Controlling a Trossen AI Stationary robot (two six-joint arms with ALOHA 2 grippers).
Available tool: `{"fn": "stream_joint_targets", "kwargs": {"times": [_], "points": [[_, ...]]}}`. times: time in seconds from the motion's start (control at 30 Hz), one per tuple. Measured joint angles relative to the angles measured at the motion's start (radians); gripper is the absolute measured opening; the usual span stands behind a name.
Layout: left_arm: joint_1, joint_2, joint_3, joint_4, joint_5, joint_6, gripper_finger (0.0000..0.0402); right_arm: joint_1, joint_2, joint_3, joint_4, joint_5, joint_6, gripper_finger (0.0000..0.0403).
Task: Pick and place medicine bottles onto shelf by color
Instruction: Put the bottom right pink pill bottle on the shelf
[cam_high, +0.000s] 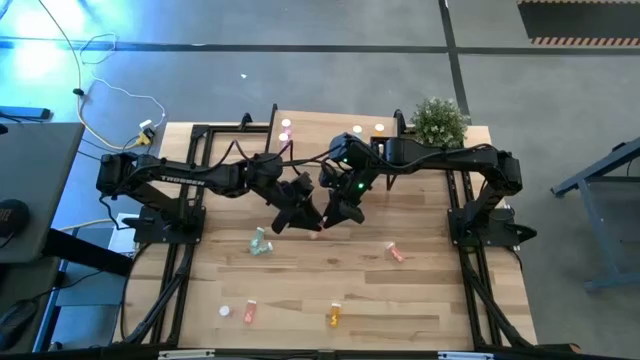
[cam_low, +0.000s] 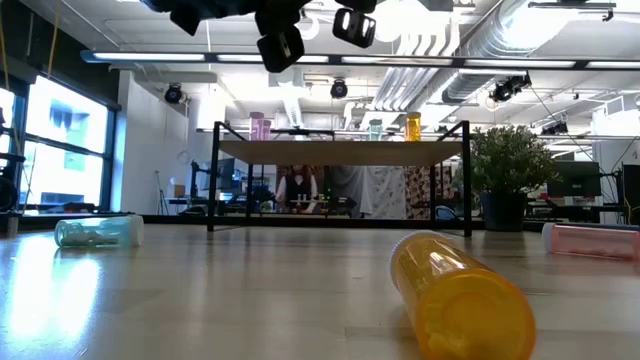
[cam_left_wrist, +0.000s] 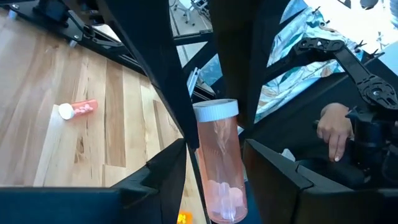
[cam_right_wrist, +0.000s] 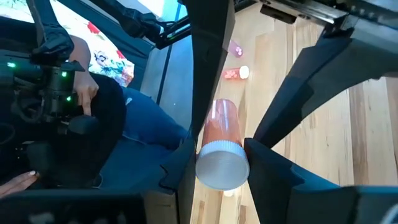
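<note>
A salmon-red bottle (cam_left_wrist: 221, 168) with a white cap (cam_right_wrist: 222, 163) is held in the air between my two grippers, which meet over the table's middle. My right gripper (cam_high: 338, 212) is shut on its cap end. My left gripper (cam_high: 300, 215) is open, its fingers on either side of the bottle's base end (cam_left_wrist: 222, 199), with a slim gap showing on one side. The shelf (cam_low: 340, 150) stands at the far edge and carries pink (cam_low: 260, 125), green (cam_low: 375, 128) and orange (cam_low: 413, 125) bottles. Other bottles lie on their sides on the table: green (cam_high: 260, 243), salmon (cam_high: 395, 252), orange; a pink (cam_high: 248, 312) one stands upright. My right gripper pinches the bottle at its white cap (cam_right_wrist: 217, 149) between the two fingers, one finger (cam_right_wrist: 186, 155) on each side. The bottle is lifted clear of the table and its body points away from this gripper toward my left one. Whether my left gripper touches the bottle cannot be told.
A potted plant (cam_high: 438, 122) stands at the shelf's right end. Black arm frames run along both table sides. In the low view the orange bottle (cam_low: 460, 295) lies close by. Beyond the table, a person's hand (cam_left_wrist: 333, 127) rests on control gear.
</note>
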Motion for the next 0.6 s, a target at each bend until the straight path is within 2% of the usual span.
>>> {"fn": "stream_joint_targets", "kwargs": {"times": [0.3,0.6], "points": [[0.000,0.007,0.000,0.002,0.008,0.000,0.0144,0.000,0.000,0.000,0.009,0.006,0.019,0.0114],[0.001,0.007,0.000,0.001,0.013,0.000,0.0104,0.000,0.000,0.000,0.010,0.006,0.023,0.0114]]}}
